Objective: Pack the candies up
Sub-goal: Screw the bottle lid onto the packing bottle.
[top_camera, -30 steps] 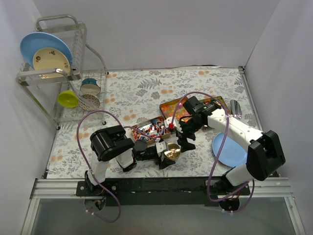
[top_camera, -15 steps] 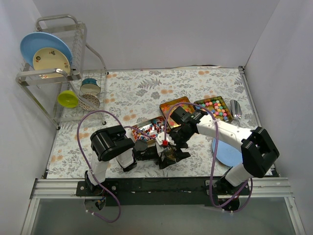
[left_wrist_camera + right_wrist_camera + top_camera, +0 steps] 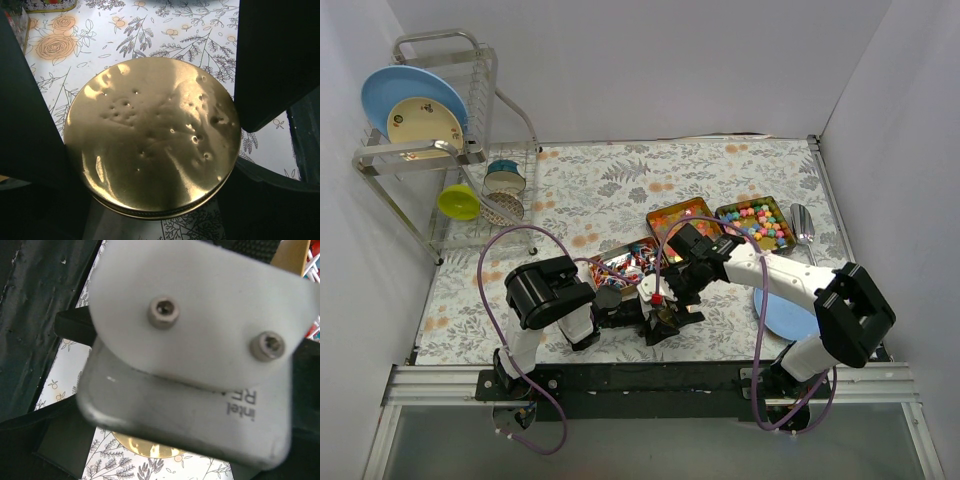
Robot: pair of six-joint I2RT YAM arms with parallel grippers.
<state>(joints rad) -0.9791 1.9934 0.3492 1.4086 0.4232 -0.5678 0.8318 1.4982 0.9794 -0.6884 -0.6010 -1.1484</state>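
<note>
The candies lie in three open tins: red/blue/white wrapped ones (image 3: 623, 264), glossy orange gummies (image 3: 678, 217), and pastel cubes (image 3: 758, 221). My left gripper (image 3: 666, 320) lies low on the table, shut on the rim of the round gold lid (image 3: 671, 312). The lid fills the left wrist view (image 3: 150, 135) between the dark fingers (image 3: 25, 130). My right gripper (image 3: 663, 299) hovers just above the lid and the left wrist, fingers spread and empty. In the right wrist view the left arm's grey camera housing (image 3: 195, 350) blocks most of the picture; a sliver of lid (image 3: 150, 447) shows beneath.
A blue plate (image 3: 782, 312) lies under the right forearm. A metal scoop (image 3: 800, 222) lies right of the cube tin. A dish rack (image 3: 450, 160) with plates and bowls stands at the far left. Floral cloth (image 3: 610, 185) covers the table.
My right arm has shifted a little left and toward the near edge, and sunk a little closer to the gold lid. The left gripper and lid have stayed put.
</note>
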